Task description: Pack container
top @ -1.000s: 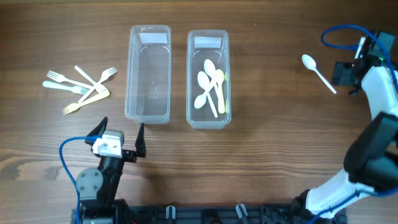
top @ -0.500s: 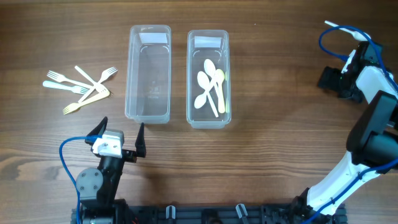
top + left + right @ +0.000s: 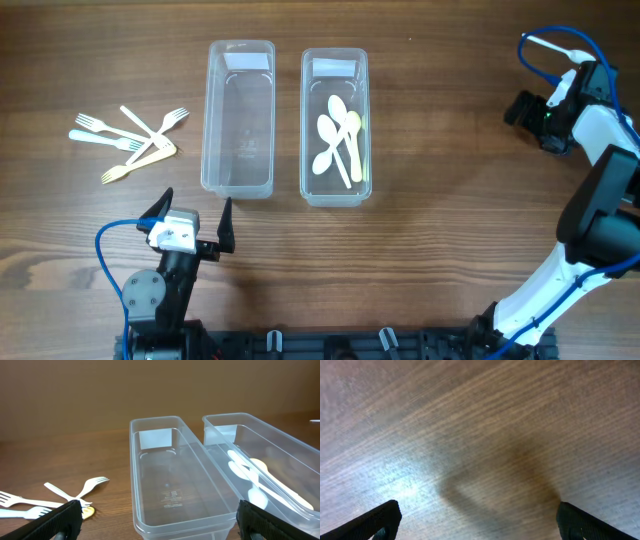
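Observation:
Two clear plastic containers stand side by side. The left container (image 3: pixel 239 118) is empty and also shows in the left wrist view (image 3: pixel 172 485). The right container (image 3: pixel 335 127) holds several white and cream spoons (image 3: pixel 338 140). Several plastic forks (image 3: pixel 130 140) lie loose to the left of them. My left gripper (image 3: pixel 196 212) is open and empty, just in front of the left container (image 3: pixel 160 522). My right gripper (image 3: pixel 518 108) is open at the far right, over bare wood (image 3: pixel 480 520). A thin white piece (image 3: pixel 552 44) shows by the blue cable; it is a spoon.
The wooden table (image 3: pixel 440 220) runs under everything. A blue cable (image 3: pixel 530 62) loops above the right arm (image 3: pixel 600 130). Another blue cable (image 3: pixel 110 260) loops by the left arm base at the front edge.
The right arm swung left over the place where a white spoon lay. That spoon no longer shows there. The left arm, containers and forks have not moved.

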`<move>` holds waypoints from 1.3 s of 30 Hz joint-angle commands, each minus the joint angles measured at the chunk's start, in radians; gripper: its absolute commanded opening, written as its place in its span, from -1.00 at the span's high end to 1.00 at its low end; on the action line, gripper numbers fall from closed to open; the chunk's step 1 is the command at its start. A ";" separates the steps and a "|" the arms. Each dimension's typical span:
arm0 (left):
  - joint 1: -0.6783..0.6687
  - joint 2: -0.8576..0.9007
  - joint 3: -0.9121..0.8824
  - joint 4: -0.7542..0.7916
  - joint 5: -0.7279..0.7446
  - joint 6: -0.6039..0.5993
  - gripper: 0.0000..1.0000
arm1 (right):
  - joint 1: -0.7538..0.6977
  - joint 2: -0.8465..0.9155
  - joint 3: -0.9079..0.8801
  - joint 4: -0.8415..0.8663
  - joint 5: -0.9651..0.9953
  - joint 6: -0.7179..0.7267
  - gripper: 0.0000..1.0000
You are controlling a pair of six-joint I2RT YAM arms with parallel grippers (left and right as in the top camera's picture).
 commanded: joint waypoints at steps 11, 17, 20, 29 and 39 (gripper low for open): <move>0.006 -0.007 -0.007 0.003 0.002 0.015 -1.00 | 0.018 0.048 -0.017 0.087 -0.138 0.059 -1.00; 0.006 -0.007 -0.007 0.003 0.002 0.015 -0.99 | 0.018 0.037 0.097 0.312 -0.156 0.254 -1.00; 0.006 -0.007 -0.007 0.003 0.002 0.015 -0.99 | 0.018 0.037 0.195 0.362 -0.080 0.177 -0.99; 0.006 -0.007 -0.007 0.003 0.002 0.015 -0.99 | 0.016 0.037 0.219 0.627 0.069 0.182 -0.99; 0.006 -0.007 -0.007 0.003 0.002 0.015 -1.00 | -0.040 0.248 0.401 0.612 -0.006 0.284 -1.00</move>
